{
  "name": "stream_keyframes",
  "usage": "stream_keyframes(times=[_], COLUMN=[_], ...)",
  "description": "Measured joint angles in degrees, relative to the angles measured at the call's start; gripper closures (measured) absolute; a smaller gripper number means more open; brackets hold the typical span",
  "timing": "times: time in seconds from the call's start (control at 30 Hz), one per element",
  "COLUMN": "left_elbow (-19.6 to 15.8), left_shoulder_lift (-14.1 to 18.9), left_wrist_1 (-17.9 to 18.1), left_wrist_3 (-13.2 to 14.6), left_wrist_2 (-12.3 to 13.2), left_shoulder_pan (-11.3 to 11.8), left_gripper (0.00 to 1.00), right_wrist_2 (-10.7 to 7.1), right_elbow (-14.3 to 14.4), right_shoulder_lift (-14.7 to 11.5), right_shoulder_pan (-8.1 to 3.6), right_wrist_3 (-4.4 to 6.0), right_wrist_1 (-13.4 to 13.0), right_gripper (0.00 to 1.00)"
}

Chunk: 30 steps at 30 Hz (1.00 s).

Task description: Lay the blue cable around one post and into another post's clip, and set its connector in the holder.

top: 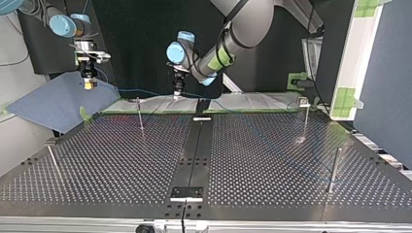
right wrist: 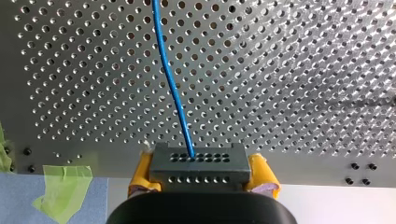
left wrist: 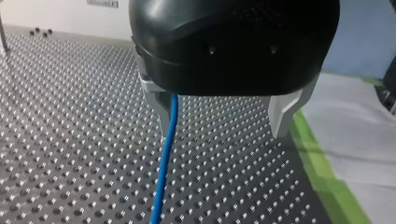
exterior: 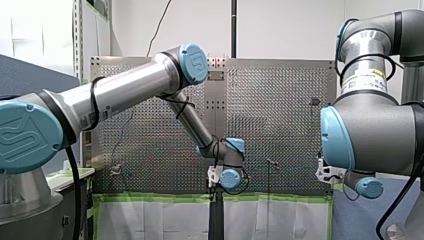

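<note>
Limp blue cable [right wrist: 171, 84] leaves its dark perforated connector block [right wrist: 198, 163], judged the firmest handhold, clamped in my right gripper [right wrist: 203, 176]; my left gripper [left wrist: 220, 127] gapes wide

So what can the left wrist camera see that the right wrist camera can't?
Only the left wrist view shows my left gripper, its metal fingers spread open, the blue cable passing beside one. Only the right wrist view shows my right gripper, its yellow pads shut on the dark connector. Both show that cable, the table full of holes and some green tape.
</note>
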Motion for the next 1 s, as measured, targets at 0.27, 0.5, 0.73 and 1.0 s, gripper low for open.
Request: stream_keyframes(times=[0.27, 0.5, 0.73, 1.0], left_elbow=[1.43, 1.48, 1.48, 1.47], left_shoulder_lift=[-0.13, -0.11, 0.24, 2.07], left_wrist_1=[-1.48, -1.99, -2.03, -1.91], left_wrist_3=[0.33, 0.32, 0.17, -0.47], left_wrist_2=[0.02, 0.03, -0.01, -1.07], left_shoulder_pan=[0.86, 0.71, 0.09, -0.51], left_gripper=[0.00, 0.00, 0.00, 0.00], right_wrist_2=[0.09, 0.29, 0.35, 0.35], right_elbow=[-0.01, -0.01, -0.02, -0.01], right_shoulder_lift=[0.01, 0.02, 0.00, 0.00], right_shoulder_pan=[0.07, 0.02, 0.01, 0.14], right_wrist_3=[0.07, 0.13, 0.15, 0.12], right_wrist_1=[-0.10, -0.11, -0.18, -0.38], right_gripper=[0.76, 0.76, 0.76, 0.76])
